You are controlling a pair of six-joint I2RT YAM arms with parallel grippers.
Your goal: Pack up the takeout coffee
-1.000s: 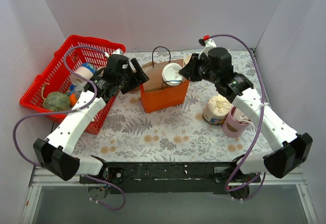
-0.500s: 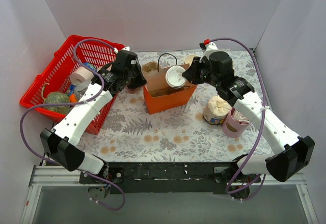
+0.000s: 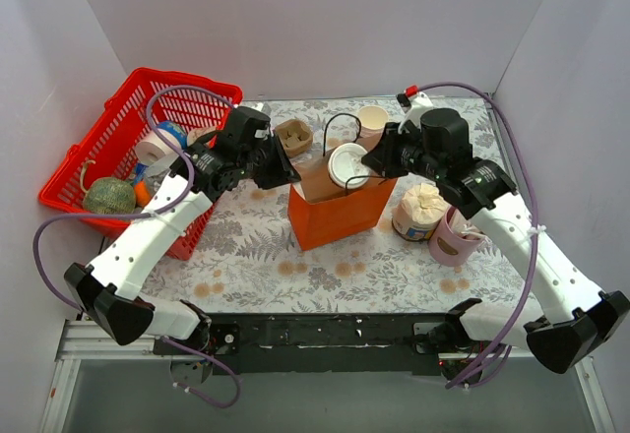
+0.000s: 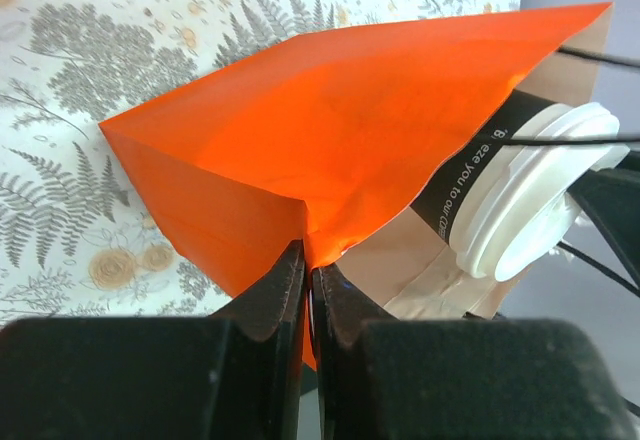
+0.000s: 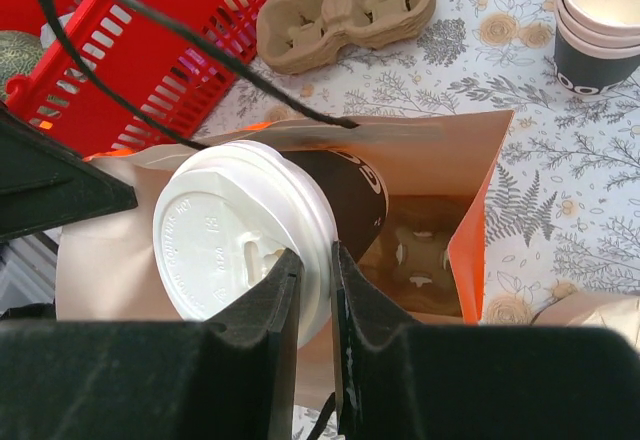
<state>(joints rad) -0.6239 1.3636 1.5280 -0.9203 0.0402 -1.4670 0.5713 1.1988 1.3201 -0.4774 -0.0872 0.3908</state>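
Note:
The takeout coffee (image 3: 348, 165) has a round white lid (image 5: 230, 240) and a dark body, and lies tilted in the mouth of an orange paper bag (image 3: 340, 212). My right gripper (image 5: 312, 265) is shut on the lid's rim, to the right of the cup in the top view (image 3: 371, 161). My left gripper (image 4: 307, 260) is shut on the bag's orange edge (image 4: 330, 110) at its left side (image 3: 285, 172), holding the mouth open. The cup also shows in the left wrist view (image 4: 520, 200), poking out of the bag. A cardboard carrier (image 5: 420, 250) lies at the bag's bottom.
A red basket (image 3: 118, 128) with food items stands at the left. A brown cup carrier (image 3: 293, 136) and a stack of lidless cups (image 3: 372, 123) sit behind the bag. A wrapped bundle (image 3: 418, 210) and a pink cup (image 3: 453, 239) stand to the right.
The bag has moved toward the front and right with both grippers. The cup stayed at the bag's mouth in my right gripper. My left gripper has closed in on the bag's left edge.

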